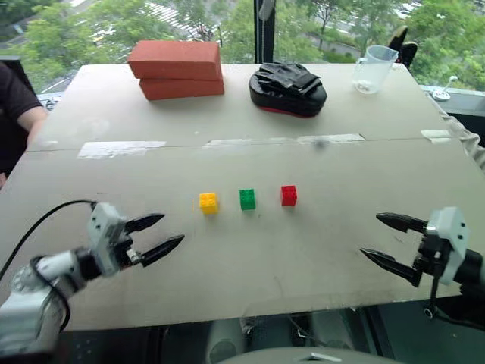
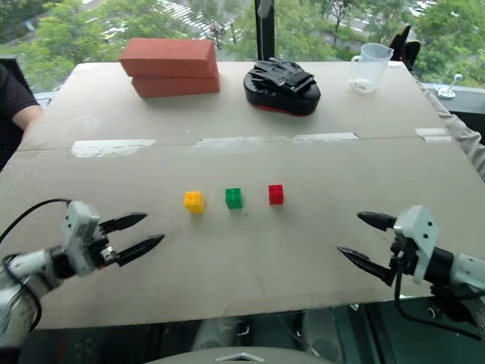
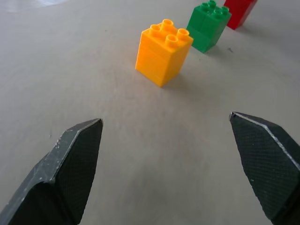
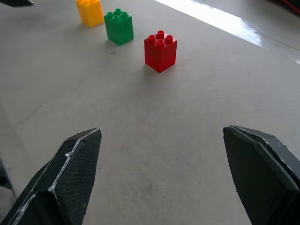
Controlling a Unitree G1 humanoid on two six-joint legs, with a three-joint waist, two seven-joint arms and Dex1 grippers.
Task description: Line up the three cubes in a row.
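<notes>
Three studded cubes stand in a row mid-table: a yellow cube [image 1: 208, 202] on the left, a green cube [image 1: 247, 199] in the middle, a red cube [image 1: 289, 195] on the right, with small gaps between them. My left gripper [image 1: 158, 235] hovers low near the table's front left, open and empty, pointing toward the yellow cube [image 3: 164, 51]. My right gripper [image 1: 386, 240] is at the front right, open and empty, facing the red cube [image 4: 160, 50].
Two large red-orange bricks [image 1: 178, 68] are stacked at the back left, a black glove-like pad [image 1: 288, 88] at back centre, a clear measuring cup [image 1: 373, 68] at back right. A person's arm [image 1: 19, 106] shows at the left edge. Tape strips [image 1: 121, 149] cross the table.
</notes>
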